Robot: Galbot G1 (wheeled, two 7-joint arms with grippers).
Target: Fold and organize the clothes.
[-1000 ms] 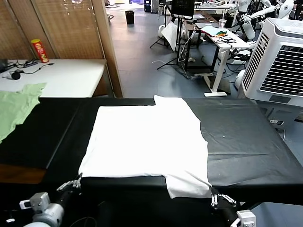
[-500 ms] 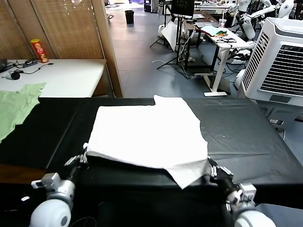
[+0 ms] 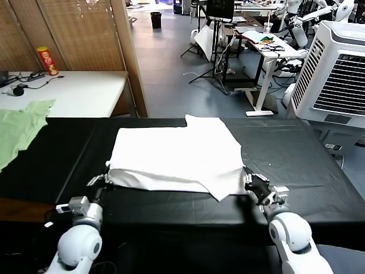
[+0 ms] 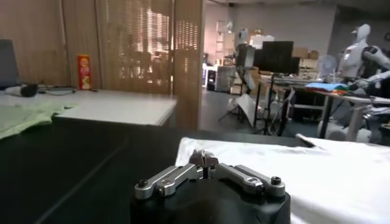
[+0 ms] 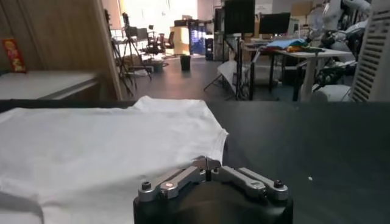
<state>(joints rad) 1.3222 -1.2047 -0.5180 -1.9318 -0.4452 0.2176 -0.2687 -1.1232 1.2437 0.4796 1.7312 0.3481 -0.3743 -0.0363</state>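
- Black cloth covers the table [image 3: 296,171]; beyond it stand a white side table [image 3: 80,94], a wooden screen [image 3: 74,34], a grey floor and a white cooler [image 3: 336,74].
- Red can [image 3: 47,60] on the side table carries yellow marking; its writing is too small to read. No print shows on the shirt.
- White T-shirt [image 3: 177,154] lies between both sets of fingers, its near edge lifted and doubled over.
- Left gripper [image 3: 105,176] reaches over the table, fingertips pinched together on the shirt's near left corner.
- Right gripper [image 3: 248,181] mirrors it, clamped on the near right corner.
- Green garment [image 3: 20,128] lies well apart from the left fingers.
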